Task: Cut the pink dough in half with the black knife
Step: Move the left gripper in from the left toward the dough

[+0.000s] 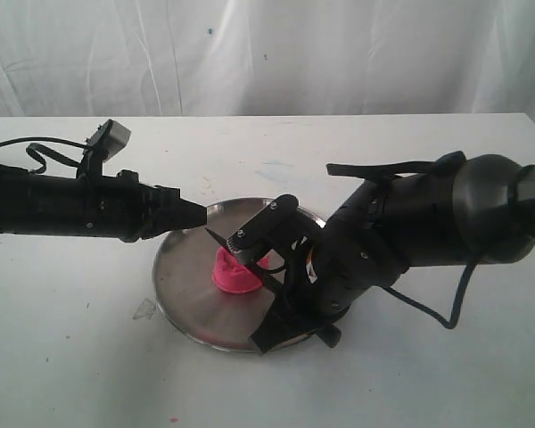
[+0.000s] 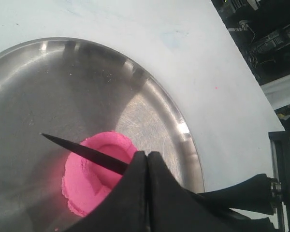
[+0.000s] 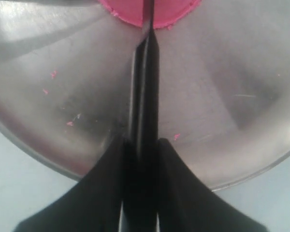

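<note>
Left wrist view, knife tip past dough

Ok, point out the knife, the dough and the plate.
knife point(image 2: 87, 153), left wrist view, middle of the blade.
dough point(image 2: 76, 186), left wrist view, its pink rim.
plate point(image 2: 63, 82), left wrist view, bare inner surface.

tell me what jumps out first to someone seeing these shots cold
The bright pink dough grabs the eye first, sitting near the middle of a round steel plate on the white table. Next is the black knife, clamped in the right tool, its blade crossing the dough's top. The left tool hovers shut at the plate's left rim.
</note>
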Controlling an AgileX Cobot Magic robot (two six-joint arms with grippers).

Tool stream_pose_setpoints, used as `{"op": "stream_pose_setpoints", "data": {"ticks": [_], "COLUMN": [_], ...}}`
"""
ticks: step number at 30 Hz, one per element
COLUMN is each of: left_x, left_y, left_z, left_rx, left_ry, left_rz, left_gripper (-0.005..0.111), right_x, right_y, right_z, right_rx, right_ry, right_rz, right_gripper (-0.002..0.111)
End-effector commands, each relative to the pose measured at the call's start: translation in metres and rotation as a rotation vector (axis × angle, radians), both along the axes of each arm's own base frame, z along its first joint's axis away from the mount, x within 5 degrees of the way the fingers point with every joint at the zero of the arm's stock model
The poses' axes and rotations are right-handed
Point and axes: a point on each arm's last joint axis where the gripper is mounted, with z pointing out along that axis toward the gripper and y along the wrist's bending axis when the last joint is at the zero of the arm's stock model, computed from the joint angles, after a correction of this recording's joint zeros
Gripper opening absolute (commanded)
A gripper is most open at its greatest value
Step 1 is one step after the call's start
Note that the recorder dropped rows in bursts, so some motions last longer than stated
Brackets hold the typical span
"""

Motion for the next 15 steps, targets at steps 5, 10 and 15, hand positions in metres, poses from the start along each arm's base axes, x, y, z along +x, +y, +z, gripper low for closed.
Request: {"op": "stream_pose_setpoints", "data": {"ticks": [5,10,15], "left_x": [0.0,0.003,0.013], "left_y": [-0.002,-0.001,-0.005], "left_z": [0.003,-0.001,-0.01], "left_rx": [-0.016,0.004,-0.025], "left_ry": [-0.014,-0.018,-0.004], "left_rz": [0.002,0.003,-0.024], "left_gripper": [0.0,0.0,0.0], "right_x": [0.0,0.0,0.0], "right_y": [-0.001,-0.001,-0.001], "right_z": [0.0,0.0,0.0], "right_rx": [0.002,0.002,0.002], "right_ry": [-0.001,-0.001,-0.001], "right_rz": [-0.005,-0.005,-0.005], "right_gripper": [0.0,0.0,0.0]}}
